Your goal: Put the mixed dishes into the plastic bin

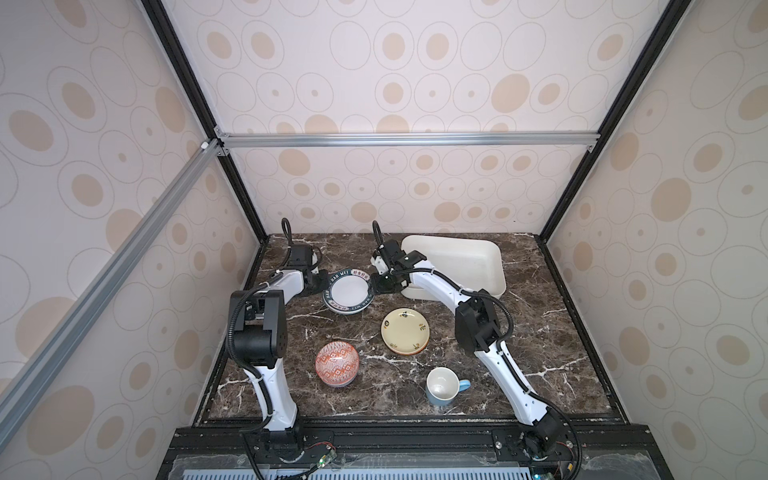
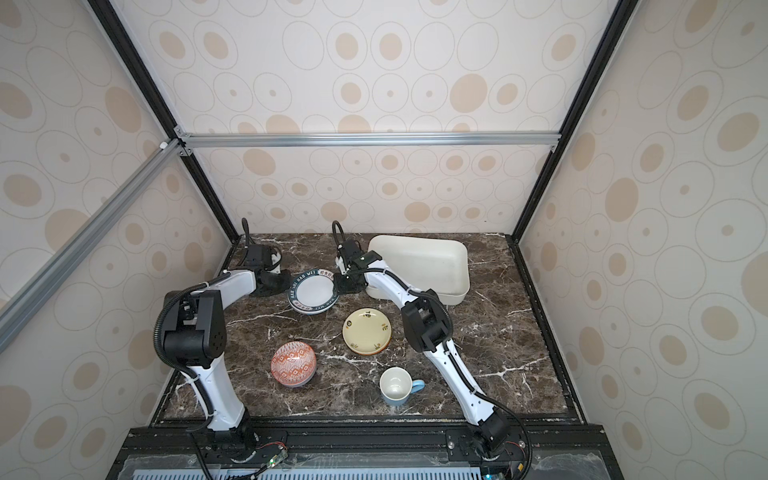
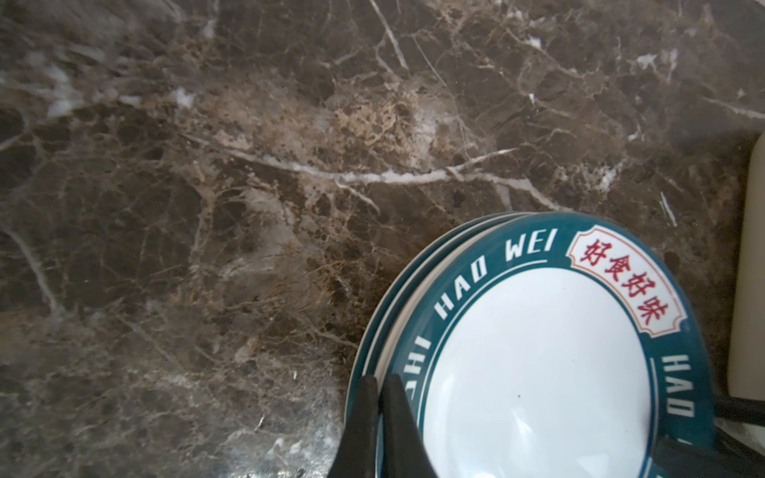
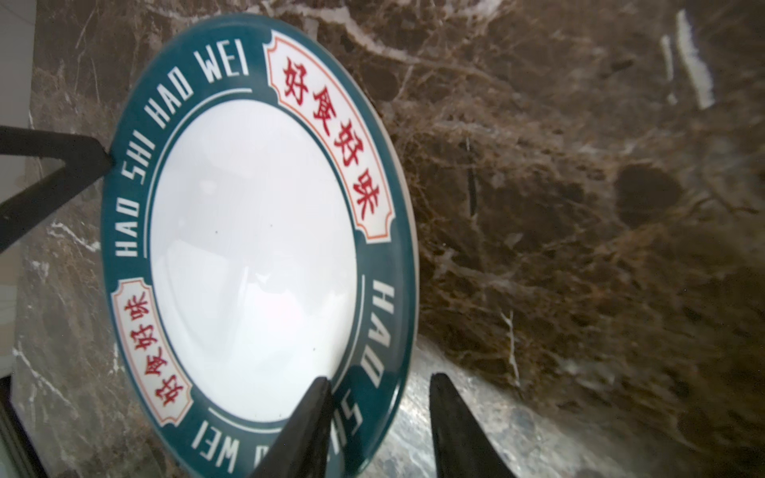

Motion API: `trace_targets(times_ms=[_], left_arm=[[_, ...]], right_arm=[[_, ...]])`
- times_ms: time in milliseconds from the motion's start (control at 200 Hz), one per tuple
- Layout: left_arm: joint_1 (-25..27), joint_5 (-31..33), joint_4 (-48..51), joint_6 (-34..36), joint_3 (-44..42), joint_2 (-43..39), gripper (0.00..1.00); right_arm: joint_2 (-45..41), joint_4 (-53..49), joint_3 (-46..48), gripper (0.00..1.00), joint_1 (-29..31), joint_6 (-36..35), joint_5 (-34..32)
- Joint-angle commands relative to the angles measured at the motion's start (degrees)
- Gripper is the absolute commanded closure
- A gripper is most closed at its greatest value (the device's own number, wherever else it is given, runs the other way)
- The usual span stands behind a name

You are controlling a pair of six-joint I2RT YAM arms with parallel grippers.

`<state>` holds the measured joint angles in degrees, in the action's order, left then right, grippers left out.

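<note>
The white plate [image 1: 347,291] [image 2: 311,289] with the dark-green lettered rim is at the back middle of the marble table, between both grippers. My left gripper [image 1: 326,282] [image 3: 381,378] is shut on its left rim [image 3: 538,351]. My right gripper [image 1: 374,286] [image 4: 381,377] is open astride the opposite rim: one finger lies over the plate's face [image 4: 252,248], the other stands clear outside the edge. The cream-yellow plate [image 1: 405,330], the red-orange bowl [image 1: 336,363] and the light-blue mug [image 1: 442,386] sit on the table nearer the front. The off-white plastic bin [image 1: 498,274] [image 2: 463,274] stands at the back right.
The right arm's forearm crosses over the bin's near left corner. Patterned enclosure walls and black frame posts ring the table [image 1: 540,332]. The bin's wall [image 3: 751,269] shows just beyond the held plate in the left wrist view.
</note>
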<state>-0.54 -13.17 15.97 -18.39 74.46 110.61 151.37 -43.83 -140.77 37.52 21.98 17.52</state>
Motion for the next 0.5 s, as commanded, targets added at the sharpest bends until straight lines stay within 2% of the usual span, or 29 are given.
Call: trace_targets(times_ms=[0, 285, 495], left_arm=[[0.9, -1.0, 1.9, 0.3, 2.1, 0.5, 0.96], [1.7, -1.9, 1.8, 0.4, 1.9, 0.8, 0.99], [2.0, -2.3, 1.5, 0.4, 1.7, 0.9, 1.00]], right_arm=[[-1.4, -1.9, -0.2, 0.62, -0.6, 0.3, -1.0], [-2.3, -2.2, -0.3, 0.68, -0.6, 0.0, -2.5], [-3.5, -3.6, -0.1, 0.77, -0.6, -0.9, -5.1]])
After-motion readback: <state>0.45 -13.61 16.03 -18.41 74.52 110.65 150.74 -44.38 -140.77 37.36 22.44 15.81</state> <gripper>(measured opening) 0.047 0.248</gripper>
